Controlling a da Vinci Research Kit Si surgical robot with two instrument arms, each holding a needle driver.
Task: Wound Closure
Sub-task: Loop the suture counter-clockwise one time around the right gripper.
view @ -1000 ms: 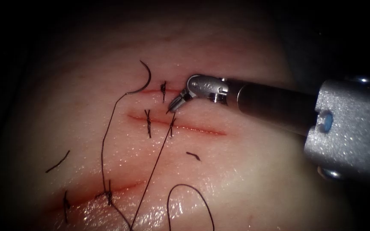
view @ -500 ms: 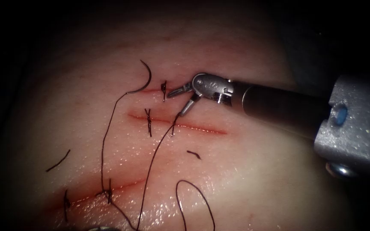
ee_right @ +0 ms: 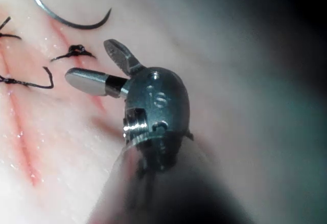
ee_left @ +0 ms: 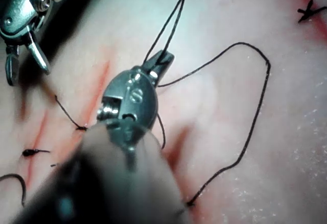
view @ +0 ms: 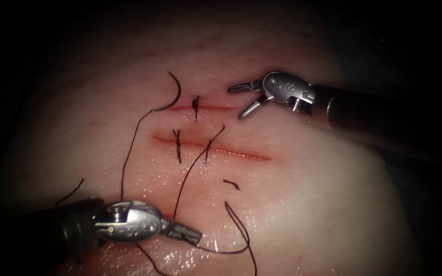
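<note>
The tissue (view: 308, 204) is lying there with a few cuts across it, and the middle cut (view: 241, 153) is already carrying two stitches (view: 177, 145).

The right hand (view: 235, 103) is hanging just above the right end of the upper cut (view: 213, 108). Its jaws are spread wide and gripping nothing at all. The left hand (view: 188, 235) is sitting low, toward the tissue's near edge. It's clamped tight on the thread (view: 129, 153), and the left wrist view is showing the strand pinched right at the jaw tips.

The needle (view: 176, 92) is lying loose on the surface at the left end of the upper cut. Neither hand is holding it, and as far as I can tell it isn't stuck into the tissue. Thread is trailing from its tail down toward the left hand and looping around near the near edge. One free end is poking up just right of the second stitch. A short cut end (view: 231, 184) is sitting below the middle cut.

My guess is we're looking at thread handling for a knot, not needle driving. Whatever comes next is calling for the left hand to bring its thread up to the second stitch for tying, with the slack kept clear of the knots already tied.
</note>
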